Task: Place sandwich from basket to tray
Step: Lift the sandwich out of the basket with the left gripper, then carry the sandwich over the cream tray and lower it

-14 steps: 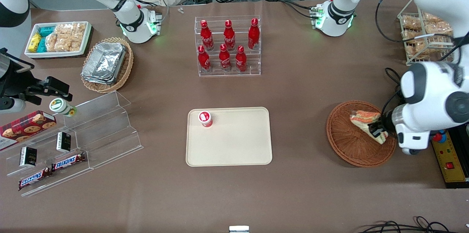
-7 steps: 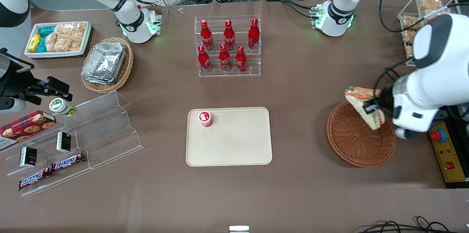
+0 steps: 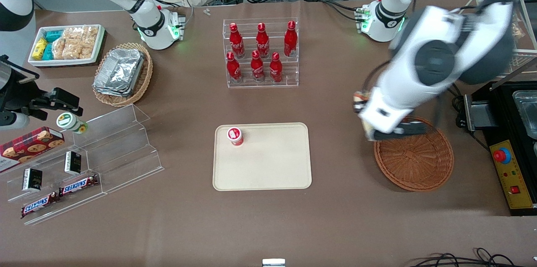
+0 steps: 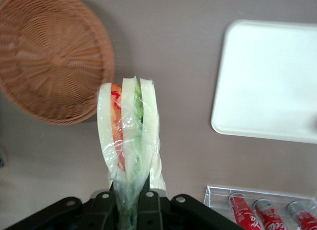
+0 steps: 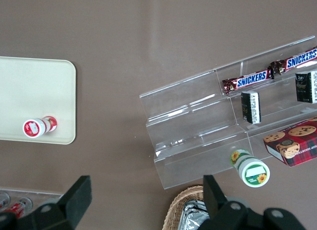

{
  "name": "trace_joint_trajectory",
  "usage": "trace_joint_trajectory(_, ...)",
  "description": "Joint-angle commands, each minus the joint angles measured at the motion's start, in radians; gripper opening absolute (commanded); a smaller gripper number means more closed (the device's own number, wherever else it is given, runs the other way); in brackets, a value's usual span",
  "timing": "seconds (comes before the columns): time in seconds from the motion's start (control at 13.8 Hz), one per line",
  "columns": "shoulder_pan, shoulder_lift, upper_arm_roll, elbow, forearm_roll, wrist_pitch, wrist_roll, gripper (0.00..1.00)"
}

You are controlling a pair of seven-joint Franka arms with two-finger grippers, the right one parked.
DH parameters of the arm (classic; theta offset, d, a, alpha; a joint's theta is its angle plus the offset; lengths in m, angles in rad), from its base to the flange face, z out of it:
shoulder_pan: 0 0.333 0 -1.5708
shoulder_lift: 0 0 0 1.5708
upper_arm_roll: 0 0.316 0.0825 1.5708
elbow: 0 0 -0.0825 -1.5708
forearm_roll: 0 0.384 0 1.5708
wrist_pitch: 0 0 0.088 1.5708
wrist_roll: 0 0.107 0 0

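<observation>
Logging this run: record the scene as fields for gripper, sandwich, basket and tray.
gripper: the left gripper, shut on the sandwich, in the air between basket and tray
sandwich: the sandwich, wrapped in clear film, held by its narrow end, out of the basket
basket: the basket, nothing in it
tray: the tray, holds only a small red-and-white bottle near one corner

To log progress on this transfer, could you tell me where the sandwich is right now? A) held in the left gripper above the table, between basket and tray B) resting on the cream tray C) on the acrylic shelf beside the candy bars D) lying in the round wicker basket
A: the gripper is shut on the sandwich, over bare table between the empty basket and the tray.
</observation>
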Motion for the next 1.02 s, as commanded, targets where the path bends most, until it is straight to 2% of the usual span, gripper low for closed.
trace_joint_trajectory(0.0, -0.077, 0.057, 0.002, 0.014, 0.03, 0.105, 0.008, 0.0)
trace_joint_trajectory(0.15, -0.127, 0.129, 0.002, 0.01, 0.033, 0.257, -0.007, 0.0)
trace_joint_trajectory(0.36, -0.134, 0.236, -0.005, 0.006, 0.03, 0.448, 0.001, 0.0)
trace_joint_trajectory(0.51, -0.161, 0.299, -0.007, -0.003, 0.064, 0.532, 0.005, 0.0)
trace_joint_trajectory(0.73, -0.183, 0.389, -0.002, -0.004, 0.121, 0.604, 0.002, 0.0)
trace_joint_trajectory(0.95, -0.184, 0.437, -0.002, -0.006, 0.128, 0.608, 0.01, 0.0)
